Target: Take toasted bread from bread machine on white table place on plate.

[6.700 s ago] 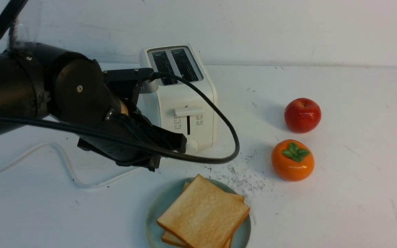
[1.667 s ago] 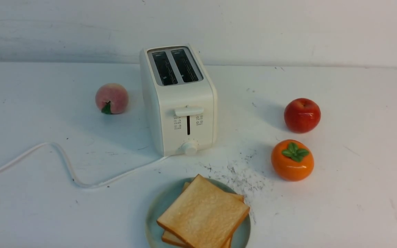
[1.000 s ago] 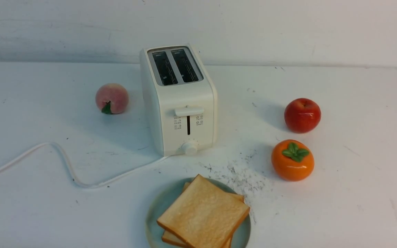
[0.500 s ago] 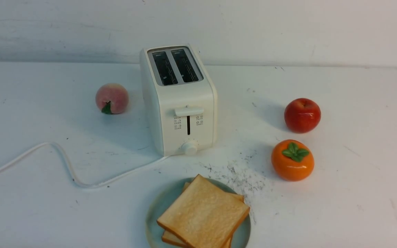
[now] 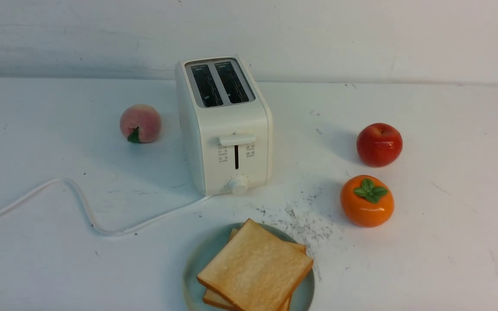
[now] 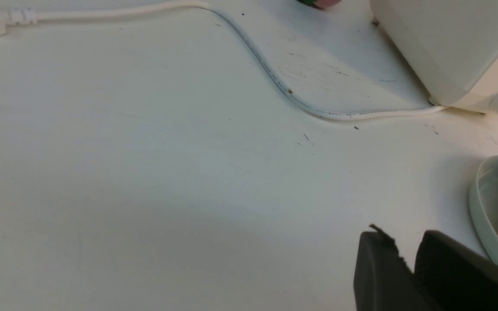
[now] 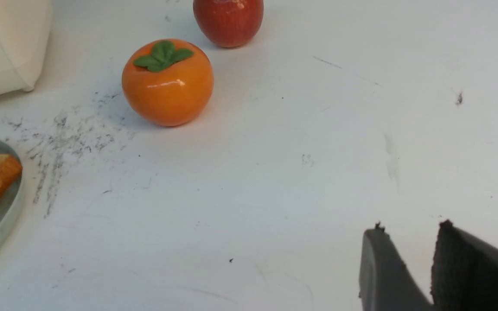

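- A white cord is snaking across the table to the left of the toaster, running into its lower front corner.
- The left gripper is showing only in its own wrist view, hanging over bare table on the cord side of the toaster; its two dark jaws are standing a narrow gap apart, with nothing between them.
- A peach is sitting just left of the toaster, well clear of the plate.
- The toaster is standing upright in the middle, lever near the top of its track, and both dark slots are looking empty.
- In front of the toaster, both slices of toast are lying flat on the pale green plate, stacked one on the other and turned slightly, so a corner of the lower slice is peeking out behind the top one.
- The toast is showing golden, speckled faces and orange-brown crust edges, and it is looking dry and stiff.
- By my reading the task is looking finished: nothing is waiting in the toaster, and the next move is calling only for keeping both arms clear of the plate.
- To the right of the toaster, a red apple and an orange persimmon are sitting near each other.
- The right gripper is hovering over bare table on the fruit side of the toaster, jaws slightly parted and empty.
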### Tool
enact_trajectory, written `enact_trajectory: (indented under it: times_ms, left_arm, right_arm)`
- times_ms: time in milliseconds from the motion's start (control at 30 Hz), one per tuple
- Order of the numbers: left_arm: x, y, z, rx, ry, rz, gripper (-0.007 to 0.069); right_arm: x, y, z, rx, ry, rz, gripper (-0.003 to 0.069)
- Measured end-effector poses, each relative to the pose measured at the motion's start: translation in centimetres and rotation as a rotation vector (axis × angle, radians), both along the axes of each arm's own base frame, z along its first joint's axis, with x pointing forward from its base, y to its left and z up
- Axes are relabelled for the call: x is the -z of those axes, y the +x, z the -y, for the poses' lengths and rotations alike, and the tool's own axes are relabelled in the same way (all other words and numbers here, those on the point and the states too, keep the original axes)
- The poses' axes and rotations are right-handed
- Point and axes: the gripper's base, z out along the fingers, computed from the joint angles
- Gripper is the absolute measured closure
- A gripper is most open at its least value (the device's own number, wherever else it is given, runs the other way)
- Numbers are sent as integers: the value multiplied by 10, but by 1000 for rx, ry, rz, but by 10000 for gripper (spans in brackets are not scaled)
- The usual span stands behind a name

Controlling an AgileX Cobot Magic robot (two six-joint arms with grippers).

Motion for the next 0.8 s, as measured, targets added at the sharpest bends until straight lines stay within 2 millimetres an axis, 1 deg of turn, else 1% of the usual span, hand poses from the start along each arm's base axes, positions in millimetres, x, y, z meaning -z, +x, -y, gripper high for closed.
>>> enact_trajectory:
  times_ms: [433,800]
  left_arm:
    - [0,0,0,0,0,0,488]
    - [0,0,0,0,0,0,479]
  right_arm:
    - [0,0,0,0,0,0,466]
    - [0,0,0,0,0,0,446]
